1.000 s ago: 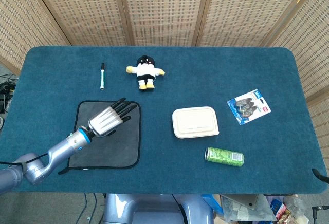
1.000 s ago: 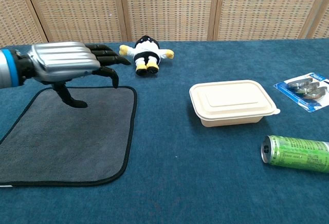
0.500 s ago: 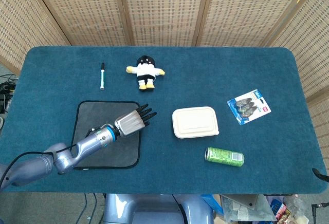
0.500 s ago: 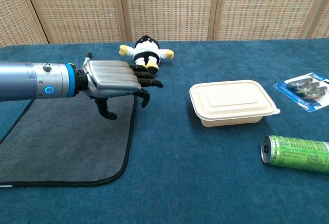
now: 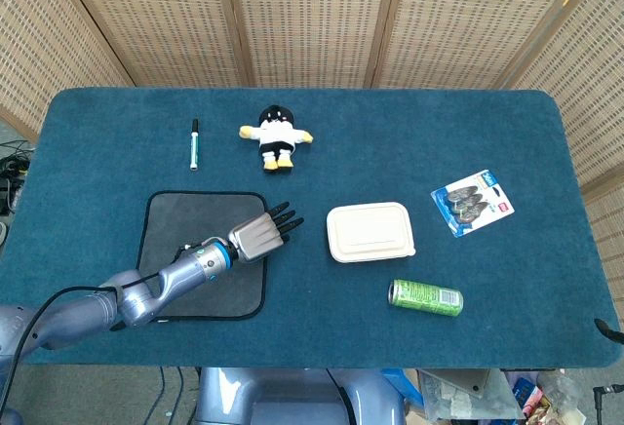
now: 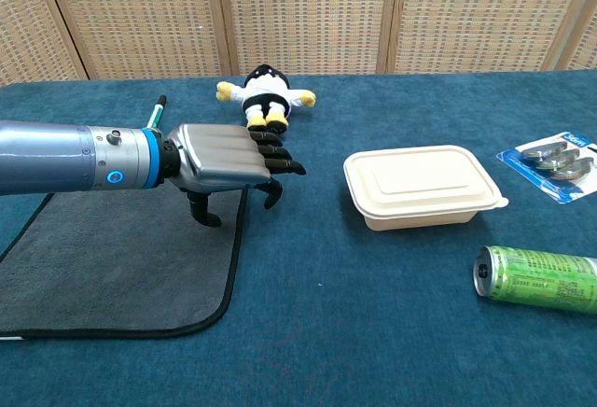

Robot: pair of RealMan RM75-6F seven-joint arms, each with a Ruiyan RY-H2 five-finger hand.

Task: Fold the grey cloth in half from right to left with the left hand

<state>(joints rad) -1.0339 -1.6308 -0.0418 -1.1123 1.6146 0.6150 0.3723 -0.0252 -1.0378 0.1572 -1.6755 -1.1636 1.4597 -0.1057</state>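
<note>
The grey cloth with a black hem lies flat and unfolded on the blue table, near the front left. My left hand hovers over the cloth's right edge, palm down, fingers apart and reaching out past the hem toward the right. It holds nothing. In the chest view the thumb hangs down just above the cloth's right border. My right hand is only just seen at the head view's right edge.
A cream lidded box sits right of the hand. A green can lies on its side further front. A penguin plush, a marker and a blister pack lie farther back.
My left hand has travelled rightward from the middle of the cloth to its right edge and dropped lower; the fingers now reach beyond the hem. The cloth has not moved.
</note>
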